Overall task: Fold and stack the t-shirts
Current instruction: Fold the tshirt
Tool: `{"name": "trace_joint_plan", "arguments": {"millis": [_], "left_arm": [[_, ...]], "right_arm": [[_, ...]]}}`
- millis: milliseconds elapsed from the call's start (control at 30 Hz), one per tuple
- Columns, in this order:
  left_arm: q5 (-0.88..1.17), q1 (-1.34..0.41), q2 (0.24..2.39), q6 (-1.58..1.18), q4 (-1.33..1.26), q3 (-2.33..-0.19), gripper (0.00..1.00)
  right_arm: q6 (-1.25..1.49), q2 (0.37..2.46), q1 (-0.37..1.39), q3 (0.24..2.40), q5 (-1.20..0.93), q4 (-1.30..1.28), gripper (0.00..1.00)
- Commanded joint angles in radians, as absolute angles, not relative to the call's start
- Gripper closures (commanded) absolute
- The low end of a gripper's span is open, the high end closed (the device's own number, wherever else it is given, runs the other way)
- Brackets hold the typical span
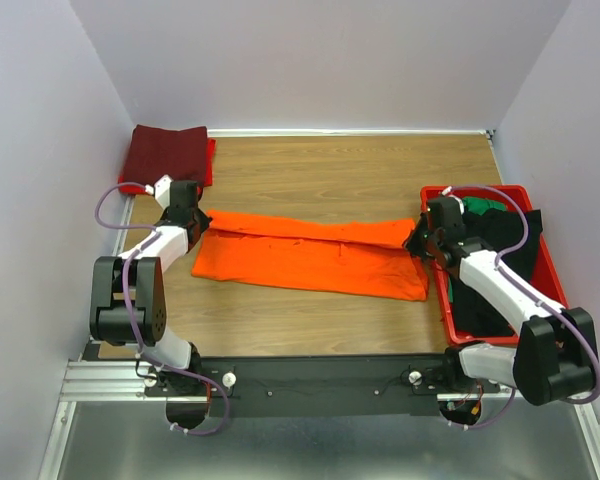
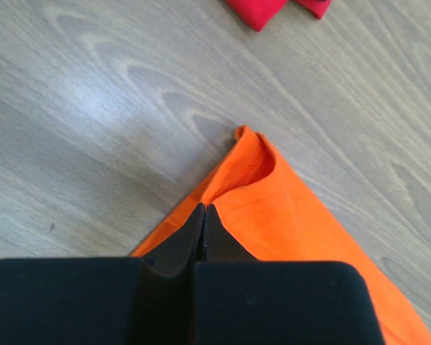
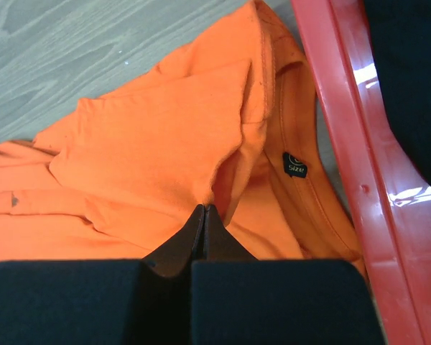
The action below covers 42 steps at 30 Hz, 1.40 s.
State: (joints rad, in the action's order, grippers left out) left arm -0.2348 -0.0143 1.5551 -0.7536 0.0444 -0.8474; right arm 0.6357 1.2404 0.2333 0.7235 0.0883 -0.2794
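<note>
Between left gripper fingers: orange t-shirt hem corner, pinched tight.
Between right gripper fingers: its collar-end fold, pinched tight.

right gripper pinches an orange t-shirt fold beside the red tray.

A light wood-grain desk fills the middle, closed in by plain pale walls at its back and both sides. A rigid red plastic tray with a glossy rim sits on the desk's right edge. An aluminium rail runs along the desk's near edge, with a grey metal sheet beyond it.
</note>
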Motion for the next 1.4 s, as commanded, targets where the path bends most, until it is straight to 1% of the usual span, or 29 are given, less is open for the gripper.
{"name": "trace_joint_plan", "arguments": {"millis": [0, 267, 367, 400, 433, 467, 500, 533, 567, 600, 633, 667, 700, 733, 767, 833, 900, 933, 1000, 1067, 1100, 1167, 1233, 1333, 1367], "left_arm": [[-0.259, -0.009, 1.517, -0.764, 0.011, -0.819, 1.0], [-0.25, 0.028, 1.516, -0.769, 0.006, -0.795, 1.0], [-0.233, 0.035, 1.514, -0.761, -0.023, -0.779, 1.0], [-0.226, 0.035, 1.513, -0.752, -0.034, -0.776, 1.0], [-0.191, 0.034, 1.513, -0.744, -0.06, -0.772, 1.0], [-0.174, 0.035, 1.513, -0.739, -0.073, -0.767, 0.99], [-0.135, 0.034, 1.506, -0.732, -0.106, -0.752, 0.9], [-0.118, 0.034, 1.5, -0.73, -0.123, -0.743, 0.84], [-0.101, 0.034, 1.493, -0.727, -0.141, -0.73, 0.77], [-0.094, 0.034, 1.47, -0.729, -0.153, -0.706, 0.72], [-0.092, 0.032, 1.456, -0.73, -0.163, -0.695, 0.64], [-0.097, 0.032, 1.441, -0.73, -0.163, -0.68, 0.62], [-0.112, 0.031, 1.41, -0.732, -0.15, -0.677, 0.62], [-0.121, 0.031, 1.395, -0.732, -0.141, -0.673, 0.62], [-0.135, 0.026, 1.381, -0.741, -0.127, -0.673, 0.62], [-0.187, 0.003, 1.348, -0.758, -0.08, -0.676, 0.64], [-0.242, -0.067, 1.339, -0.785, -0.034, -0.701, 0.66], [-0.305, -0.09, 1.339, -0.798, 0.029, -0.709, 0.66], [-0.34, -0.123, 1.342, -0.839, 0.07, -0.716, 0.75], [-0.364, -0.167, 1.341, -0.859, 0.084, -0.704, 0.79], [-0.367, -0.179, 1.347, -0.868, 0.078, -0.689, 0.83], [-0.364, -0.204, 1.37, -0.871, 0.066, -0.68, 0.86], [-0.357, -0.213, 1.42, -0.868, 0.061, -0.681, 0.92], [-0.341, -0.219, 1.491, -0.854, 0.061, -0.689, 0.97], [-0.336, -0.219, 1.506, -0.853, 0.064, -0.689, 0.97]], "right_arm": [[0.661, 1.204, 0.225, 0.692, 0.11, -0.299, 0.99], [0.689, 1.23, 0.227, 0.669, 0.109, -0.299, 0.99], [0.695, 1.238, 0.225, 0.667, 0.109, -0.298, 0.93], [0.696, 1.239, 0.227, 0.669, 0.112, -0.298, 0.88], [0.696, 1.244, 0.226, 0.67, 0.106, -0.298, 0.82], [0.695, 1.243, 0.225, 0.673, 0.107, -0.298, 0.79], [0.692, 1.243, 0.227, 0.676, 0.107, -0.298, 0.75], [0.689, 1.243, 0.227, 0.681, 0.109, -0.299, 0.71], [0.683, 1.238, 0.226, 0.689, 0.107, -0.299, 0.63], [0.675, 1.233, 0.225, 0.693, 0.104, -0.299, 0.59], [0.654, 1.226, 0.227, 0.706, 0.095, -0.299, 0.56], [0.644, 1.22, 0.226, 0.713, 0.075, -0.301, 0.49], [0.626, 1.212, 0.232, 0.728, 0.063, -0.301, 0.45], [0.62, 1.21, 0.241, 0.738, 0.061, -0.301, 0.45], [0.617, 1.213, 0.256, 0.75, 0.089, -0.307, 0.43], [0.615, 1.245, 0.334, 0.79, 0.127, -0.314, 0.42], [0.632, 1.285, 0.412, 0.816, 0.181, -0.314, 0.42], [0.638, 1.331, 0.429, 0.825, 0.187, -0.314, 0.42], [0.647, 1.376, 0.449, 0.853, 0.202, -0.31, 0.42], [0.649, 1.426, 0.463, 0.868, 0.204, -0.296, 0.42], [0.65, 1.443, 0.465, 0.873, 0.207, -0.287, 0.42], [0.649, 1.494, 0.466, 0.887, 0.216, -0.265, 0.43], [0.646, 1.529, 0.466, 0.914, 0.227, -0.258, 0.42], [0.644, 1.6, 0.466, 0.937, 0.224, -0.244, 0.42], [0.644, 1.615, 0.466, 0.94, 0.227, -0.241, 0.42]]}}
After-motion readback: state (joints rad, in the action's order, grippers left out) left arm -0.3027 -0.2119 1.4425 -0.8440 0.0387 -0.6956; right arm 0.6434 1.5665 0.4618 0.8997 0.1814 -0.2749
